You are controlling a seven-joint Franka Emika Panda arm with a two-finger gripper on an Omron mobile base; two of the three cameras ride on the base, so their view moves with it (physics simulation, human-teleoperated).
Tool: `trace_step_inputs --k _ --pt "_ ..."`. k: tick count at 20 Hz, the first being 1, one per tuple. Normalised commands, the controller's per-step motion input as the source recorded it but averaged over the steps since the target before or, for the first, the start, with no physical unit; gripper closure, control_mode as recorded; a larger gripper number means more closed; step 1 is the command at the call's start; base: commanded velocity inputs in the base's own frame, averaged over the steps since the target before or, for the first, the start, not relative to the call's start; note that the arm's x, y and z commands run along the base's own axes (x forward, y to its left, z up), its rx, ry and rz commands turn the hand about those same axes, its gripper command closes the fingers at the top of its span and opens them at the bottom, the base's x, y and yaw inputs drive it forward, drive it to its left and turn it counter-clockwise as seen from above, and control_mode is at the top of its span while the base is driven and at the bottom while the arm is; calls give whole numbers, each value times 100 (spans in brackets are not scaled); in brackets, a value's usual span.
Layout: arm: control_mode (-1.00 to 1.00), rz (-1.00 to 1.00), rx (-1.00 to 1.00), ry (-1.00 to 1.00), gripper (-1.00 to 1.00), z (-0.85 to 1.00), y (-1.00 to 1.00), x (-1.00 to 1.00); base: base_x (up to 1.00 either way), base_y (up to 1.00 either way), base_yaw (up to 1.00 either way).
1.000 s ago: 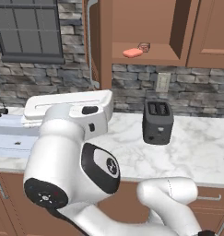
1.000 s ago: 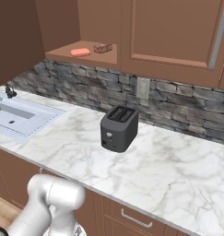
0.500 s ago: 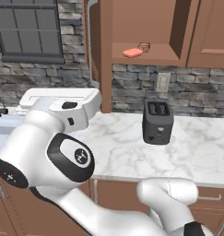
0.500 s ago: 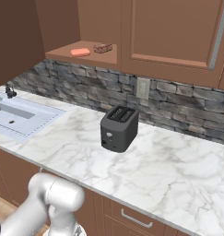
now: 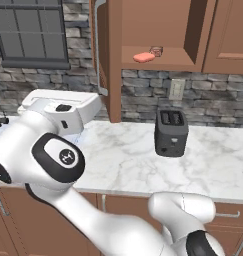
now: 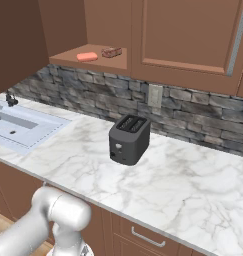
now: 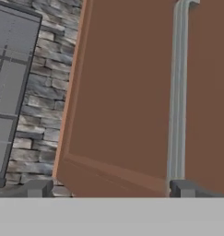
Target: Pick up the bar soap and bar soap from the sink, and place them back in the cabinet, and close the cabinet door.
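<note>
tool point(image 7: 111, 189) – jaws wide apart, facing cabinet door point(image 7: 127, 92) | 2 soaps point(image 5: 143, 57) on shelf | writing – nothing legible

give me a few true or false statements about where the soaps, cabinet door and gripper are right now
1. Both bar soaps, the orange bar soap and the brown bar soap, lie on the cabinet shelf. True.
2. The cabinet door is shut. False: it stands open.
3. The gripper is shut on the door handle. False: it is open, facing the door.
4. A toaster stands on the counter. True.
5. A soap lies in the sink. False: none shows there.
</note>
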Motion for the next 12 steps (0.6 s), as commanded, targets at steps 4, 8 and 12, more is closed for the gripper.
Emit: trace_step_inputs --k 4,8,12 --pt "-100 -4 0 -1 -100 -10 0 13 0 0 0" --pt "-100 -3 0 -1 -100 -10 0 15 0 0 0" --pt "-100 -2 0 -1 -100 -5 0 18 0 0 0"
